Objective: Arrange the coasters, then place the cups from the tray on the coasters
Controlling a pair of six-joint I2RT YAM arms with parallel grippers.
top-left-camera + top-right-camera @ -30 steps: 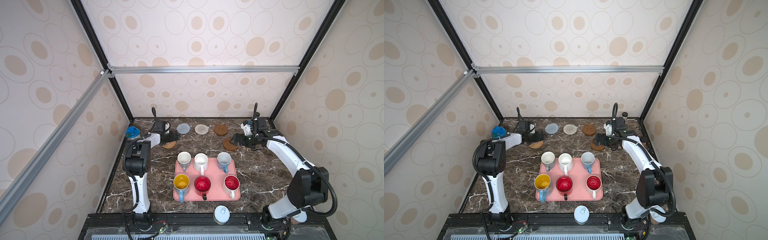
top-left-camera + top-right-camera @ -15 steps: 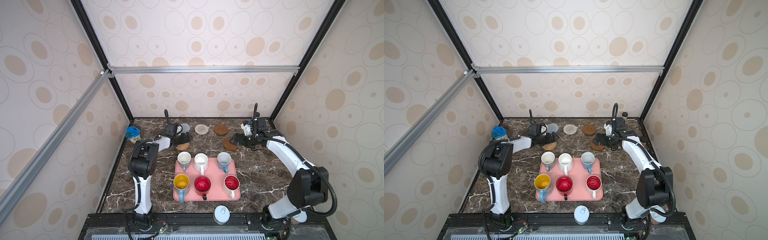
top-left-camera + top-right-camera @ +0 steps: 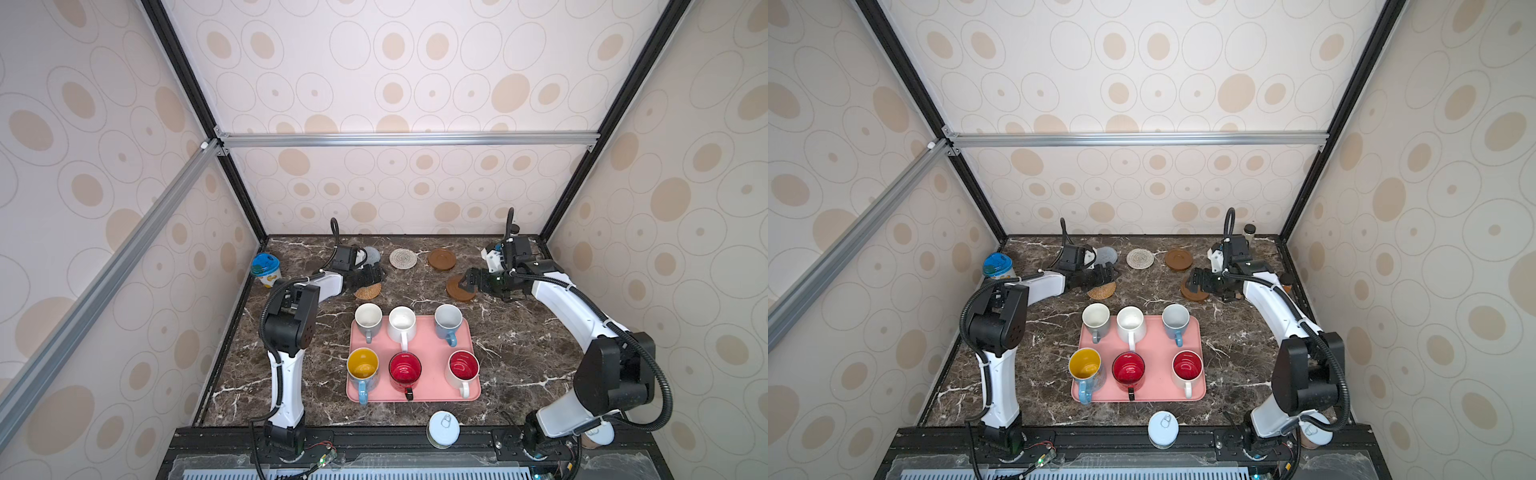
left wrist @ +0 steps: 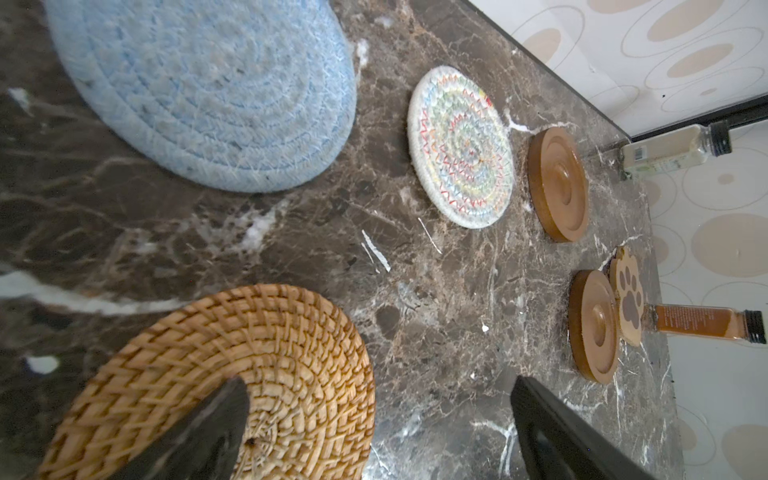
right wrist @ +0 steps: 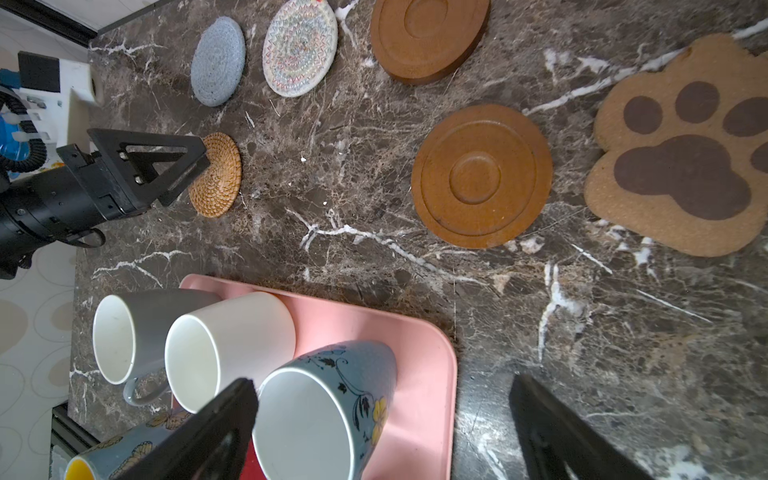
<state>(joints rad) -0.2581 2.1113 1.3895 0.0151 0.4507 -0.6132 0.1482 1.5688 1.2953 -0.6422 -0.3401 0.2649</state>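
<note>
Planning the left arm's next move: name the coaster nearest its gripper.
The tan rattan round coaster: the left gripper hangs right over its edge, while the rest lie clear of it, farther along the table.

Glossy marble table [image 3: 519, 345], woven rattan coaster [image 4: 232, 374], matt wooden disc [image 5: 482, 176].

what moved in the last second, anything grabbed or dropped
The left gripper swung right, toward the middle, jaws open throughout, and the tan rattan coaster slid right with it, apparently dragged rather than gripped. Nothing was grasped or released. The right gripper, open by a brown wooden disc, the other coasters and the six cups on the pink tray stayed put.
</note>
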